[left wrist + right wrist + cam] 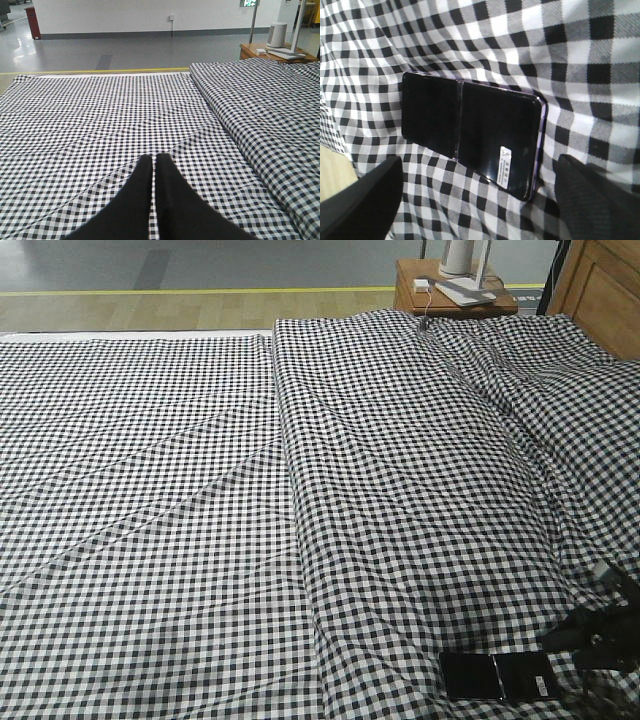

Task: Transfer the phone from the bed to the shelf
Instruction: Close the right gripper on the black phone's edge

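Progress: nothing is counting as done yet. Phone [497, 676] is lying flat on bed [150, 490], unlifted, and shelf isn't showing in any view, so grasp, lift, carry and set-down are all remaining.

Going left to right:
- Left gripper [154, 157] is idling over the flat left part of the bed. Its tips are pressed together, it's holding nothing, and it's sitting well apart from the phone.
- Phone is resting at the near right corner on the raised half of the bed. The glossy face is pointing up, with the crease running across the middle and white sticker [504, 167] showing.
- Right gripper [477, 169] is hanging just above the phone with jaws spread wide. Its fingers [365, 202] are framing the phone's near long edge, one on each side. Nothing is touching as far as I'm seeing.

I'm reading this as pre-grasp. Phone is sitting roughly centred in the gap, lying a bit skewed to the line between the tips.
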Controlling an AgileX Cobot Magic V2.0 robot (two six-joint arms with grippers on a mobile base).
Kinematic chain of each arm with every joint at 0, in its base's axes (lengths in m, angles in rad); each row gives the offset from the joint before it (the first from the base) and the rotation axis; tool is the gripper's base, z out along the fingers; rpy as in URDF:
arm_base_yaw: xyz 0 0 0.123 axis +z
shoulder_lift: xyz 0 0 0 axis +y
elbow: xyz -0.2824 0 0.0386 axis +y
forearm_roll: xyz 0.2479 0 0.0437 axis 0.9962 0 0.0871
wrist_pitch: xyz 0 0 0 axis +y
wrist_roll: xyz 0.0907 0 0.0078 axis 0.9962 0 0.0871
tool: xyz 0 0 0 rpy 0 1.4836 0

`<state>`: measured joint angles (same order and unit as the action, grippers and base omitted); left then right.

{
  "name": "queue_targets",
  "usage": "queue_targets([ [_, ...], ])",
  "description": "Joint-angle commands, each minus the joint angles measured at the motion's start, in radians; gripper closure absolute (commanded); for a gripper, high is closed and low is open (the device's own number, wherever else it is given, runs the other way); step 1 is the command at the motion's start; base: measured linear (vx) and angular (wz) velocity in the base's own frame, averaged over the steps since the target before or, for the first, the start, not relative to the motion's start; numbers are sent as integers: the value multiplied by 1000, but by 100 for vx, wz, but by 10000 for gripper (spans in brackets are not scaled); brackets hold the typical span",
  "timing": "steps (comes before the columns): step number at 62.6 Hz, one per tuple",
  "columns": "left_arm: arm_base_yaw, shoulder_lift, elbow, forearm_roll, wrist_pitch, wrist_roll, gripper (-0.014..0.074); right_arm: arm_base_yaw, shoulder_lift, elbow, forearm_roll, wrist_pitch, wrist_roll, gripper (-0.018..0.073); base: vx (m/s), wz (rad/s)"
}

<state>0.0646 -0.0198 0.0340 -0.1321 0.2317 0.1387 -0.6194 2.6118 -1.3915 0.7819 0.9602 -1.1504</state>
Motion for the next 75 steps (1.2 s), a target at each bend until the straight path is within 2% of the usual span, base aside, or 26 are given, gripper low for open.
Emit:
queue_targets([
  [1,1,-7,2,-6,-73,-4,596,-7,-39,-20,33,55,-24,-20,0,0],
  [34,1,-7,2,-6,-73,-4,596,-5,74,-20,154,62,-119,-20,0,0],
  [53,1,-7,2,-6,-73,-4,596,-4,139,-20,276,162,-163,-20,0,0],
  [75,1,-7,2,-6,-73,-4,596,-4,153,-18,296,233,-163,-17,0,0],
])
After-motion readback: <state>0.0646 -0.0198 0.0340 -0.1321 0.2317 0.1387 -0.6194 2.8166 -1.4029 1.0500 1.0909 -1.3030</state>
